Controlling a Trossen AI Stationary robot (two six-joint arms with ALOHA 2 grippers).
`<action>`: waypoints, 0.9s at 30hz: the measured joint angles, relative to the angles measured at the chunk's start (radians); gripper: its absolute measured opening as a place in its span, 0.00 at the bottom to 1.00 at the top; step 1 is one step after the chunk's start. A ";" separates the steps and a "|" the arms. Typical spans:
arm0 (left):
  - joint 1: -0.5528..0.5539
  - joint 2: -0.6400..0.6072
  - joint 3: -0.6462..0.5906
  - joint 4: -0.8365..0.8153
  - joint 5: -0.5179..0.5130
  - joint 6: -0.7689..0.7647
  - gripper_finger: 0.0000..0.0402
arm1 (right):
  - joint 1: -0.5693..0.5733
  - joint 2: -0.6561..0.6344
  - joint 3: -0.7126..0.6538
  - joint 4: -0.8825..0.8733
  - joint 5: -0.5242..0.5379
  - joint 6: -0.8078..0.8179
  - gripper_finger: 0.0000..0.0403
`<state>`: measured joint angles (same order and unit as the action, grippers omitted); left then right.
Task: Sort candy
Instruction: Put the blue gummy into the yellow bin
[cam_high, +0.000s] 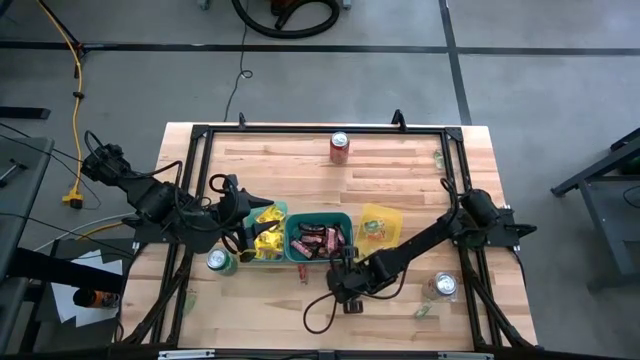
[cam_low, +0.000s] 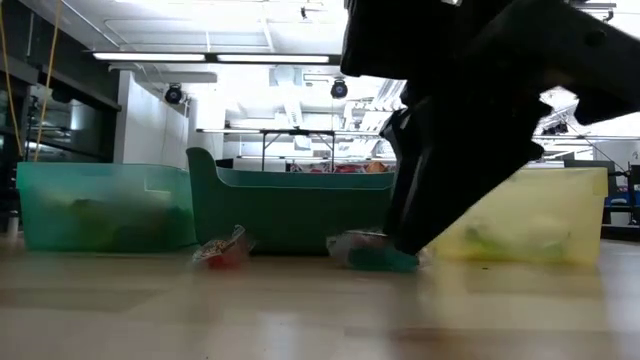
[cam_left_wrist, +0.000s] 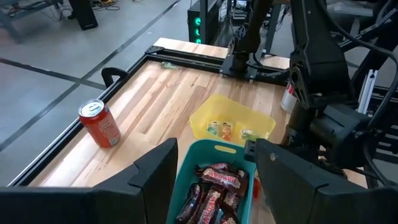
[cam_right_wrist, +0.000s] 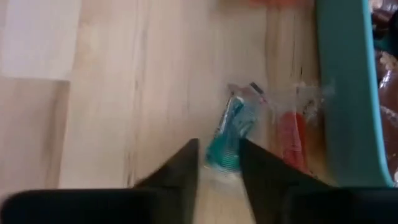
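Three bins stand in a row: a pale green one (cam_high: 265, 232) with yellow packets, a teal one (cam_high: 318, 240) with dark brown-red bars, and a yellow one (cam_high: 380, 225) with small clear-wrapped sweets. My right gripper (cam_high: 345, 288) is down at the table just near of the teal bin, closing on a green-tinted candy (cam_right_wrist: 229, 134). A red-tinted candy (cam_right_wrist: 289, 134) lies flat beside it against the teal wall (cam_right_wrist: 348, 93). My left gripper (cam_left_wrist: 214, 171) hovers open at the pale green bin's left side, touching nothing. My right gripper is about to pinch the green-tinted candy by its near end (cam_right_wrist: 222, 163) between its two fingers. The fingers slant down from the table's right and near side and lie along the wrapper. The candy (cam_low: 372, 258) still lies on the table.
A red can (cam_high: 340, 147) stands near the far edge, a green can (cam_high: 220, 262) near the pale green bin, a silver can (cam_high: 443, 285) near the right arm. Loose sweets lie at the table's near right (cam_high: 425, 312) and far right (cam_high: 440, 155). A black frame rims the table.
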<state>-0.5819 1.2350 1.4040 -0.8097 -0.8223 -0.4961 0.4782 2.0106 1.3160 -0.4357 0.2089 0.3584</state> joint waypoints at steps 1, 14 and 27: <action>0.000 0.000 0.000 -0.001 -0.001 0.000 0.50 | 0.000 0.000 0.007 -0.006 -0.003 0.002 0.24; 0.000 0.000 0.000 -0.009 -0.030 0.012 0.50 | -0.011 -0.102 0.157 -0.213 0.006 -0.016 0.05; 0.000 0.000 0.000 -0.009 -0.028 0.002 0.50 | 0.008 -0.001 0.093 -0.073 -0.064 0.114 0.37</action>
<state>-0.5819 1.2351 1.4039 -0.8188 -0.8503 -0.4938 0.4862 2.0092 1.4094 -0.5085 0.1444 0.4720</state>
